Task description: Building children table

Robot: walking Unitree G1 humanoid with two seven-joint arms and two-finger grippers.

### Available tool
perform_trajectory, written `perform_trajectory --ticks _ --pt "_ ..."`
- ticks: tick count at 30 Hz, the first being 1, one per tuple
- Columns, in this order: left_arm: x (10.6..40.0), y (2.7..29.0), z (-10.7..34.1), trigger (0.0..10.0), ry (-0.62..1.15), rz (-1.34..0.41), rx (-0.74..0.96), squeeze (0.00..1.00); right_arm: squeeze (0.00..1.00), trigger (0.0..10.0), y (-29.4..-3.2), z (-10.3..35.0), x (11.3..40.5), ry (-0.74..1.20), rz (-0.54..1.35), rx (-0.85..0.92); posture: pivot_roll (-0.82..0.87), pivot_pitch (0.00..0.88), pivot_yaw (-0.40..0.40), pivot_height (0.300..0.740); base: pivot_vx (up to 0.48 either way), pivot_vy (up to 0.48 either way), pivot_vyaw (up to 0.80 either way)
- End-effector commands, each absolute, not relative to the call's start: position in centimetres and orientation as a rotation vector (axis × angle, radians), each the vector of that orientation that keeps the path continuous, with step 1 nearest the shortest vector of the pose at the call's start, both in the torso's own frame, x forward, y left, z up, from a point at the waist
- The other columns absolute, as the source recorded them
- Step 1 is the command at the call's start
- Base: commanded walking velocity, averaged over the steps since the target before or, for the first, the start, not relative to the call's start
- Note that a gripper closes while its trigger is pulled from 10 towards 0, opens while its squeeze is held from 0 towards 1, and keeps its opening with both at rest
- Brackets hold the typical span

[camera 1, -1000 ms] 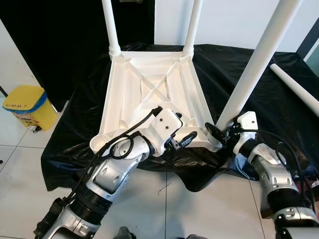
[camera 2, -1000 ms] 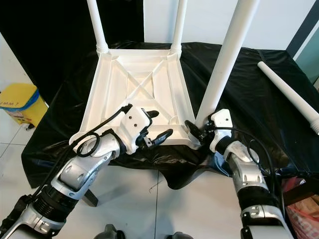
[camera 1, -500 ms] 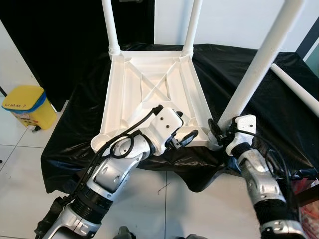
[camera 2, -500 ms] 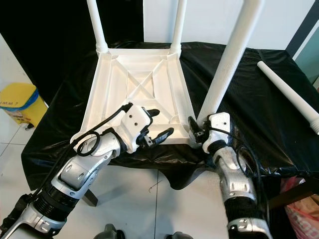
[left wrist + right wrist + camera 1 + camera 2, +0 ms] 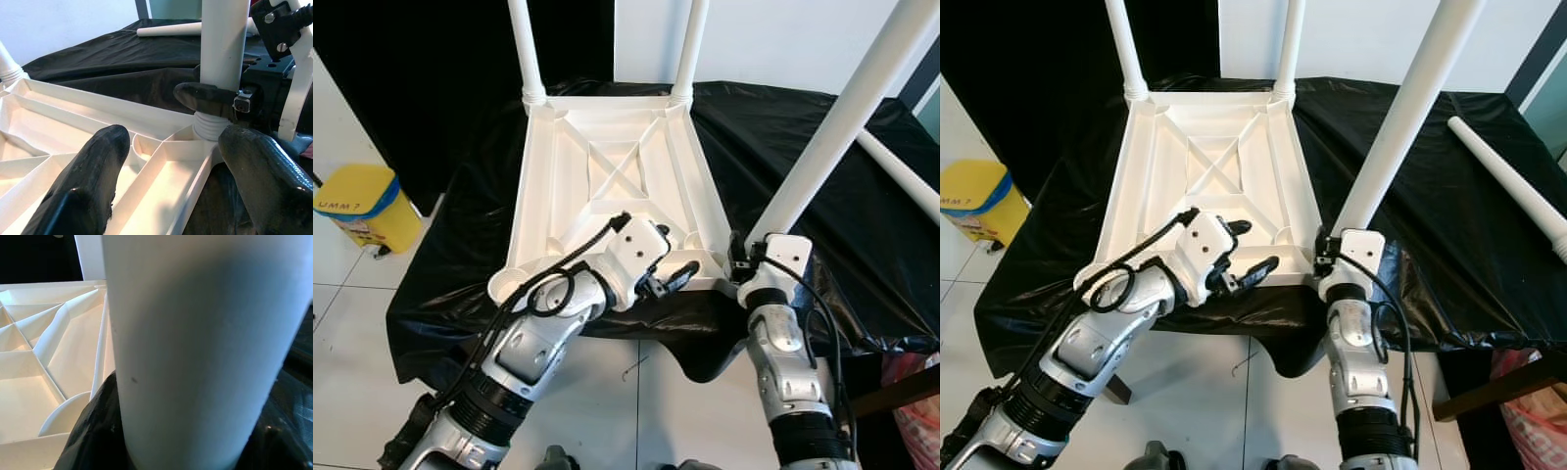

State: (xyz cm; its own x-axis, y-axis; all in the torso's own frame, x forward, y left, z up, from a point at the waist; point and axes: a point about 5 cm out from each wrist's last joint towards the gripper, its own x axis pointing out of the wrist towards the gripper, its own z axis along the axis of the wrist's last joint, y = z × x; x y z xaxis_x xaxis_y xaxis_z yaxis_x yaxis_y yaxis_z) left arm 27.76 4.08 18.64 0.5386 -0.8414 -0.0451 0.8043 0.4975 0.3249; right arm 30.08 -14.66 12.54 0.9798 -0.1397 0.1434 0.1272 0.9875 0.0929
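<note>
Black fingers of the right gripper (image 5: 215, 98) clench the third leg (image 5: 1400, 122) at its threaded foot, now steeper in the tabletop's (image 5: 607, 166) near right corner socket, so seating looks close. Left gripper (image 5: 677, 276) hovers released beside it.

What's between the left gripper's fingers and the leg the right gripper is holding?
Nothing loose: just the tabletop's ribbed corner and socket rim, seen in the left wrist view. The left gripper is open beside the leg, which the right gripper clamps.

Black-draped surface (image 5: 822, 147) carries upturned white tabletop (image 5: 607, 176); loose white leg (image 5: 1508, 176) apparently lies alongside.
</note>
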Motion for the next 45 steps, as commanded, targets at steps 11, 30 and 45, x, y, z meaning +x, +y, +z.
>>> perform_trajectory --ticks 11,30,45 --pt "27.1 3.6 18.4 10.0 -0.110 -1.087 0.337 0.00 0.00 10.0 -14.3 11.0 29.3 -0.070 -0.129 0.082 0.00 0.112 -0.045 0.740 0.000 0.000 0.00" --pt "27.0 3.5 18.1 10.0 -0.104 -1.079 0.332 0.00 1.00 10.0 -16.6 13.5 28.1 -0.191 0.229 0.042 0.00 0.091 -0.059 0.740 0.000 0.000 0.00" --pt "27.2 3.3 18.1 10.0 -0.105 -1.085 0.338 0.00 0.00 10.0 -18.9 14.1 29.9 -0.125 0.510 -0.113 0.00 0.069 -0.061 0.740 0.000 0.000 0.00"
